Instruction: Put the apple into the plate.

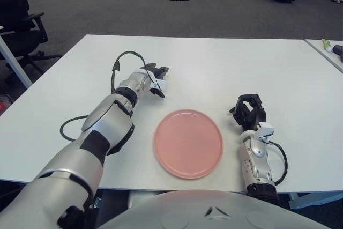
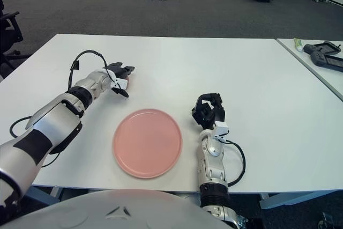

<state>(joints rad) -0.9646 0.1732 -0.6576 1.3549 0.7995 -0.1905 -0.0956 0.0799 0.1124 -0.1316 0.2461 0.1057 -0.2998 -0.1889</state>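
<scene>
The pink plate [image 1: 188,143] lies on the white table [image 1: 225,63] near its front edge, with nothing on it. My left hand [image 1: 156,79] rests on the table just beyond the plate's far left. Its fingers are spread over the apple [image 2: 126,83]; only a thin red sliver shows past them in the right eye view. My right hand [image 1: 249,112] stands on the table just right of the plate, fingers curled, holding nothing.
A black cable [image 1: 124,60] loops from my left wrist. An office chair [image 1: 21,20] stands off the table's left. A second table [image 2: 321,57] at the far right carries a black device and a tube.
</scene>
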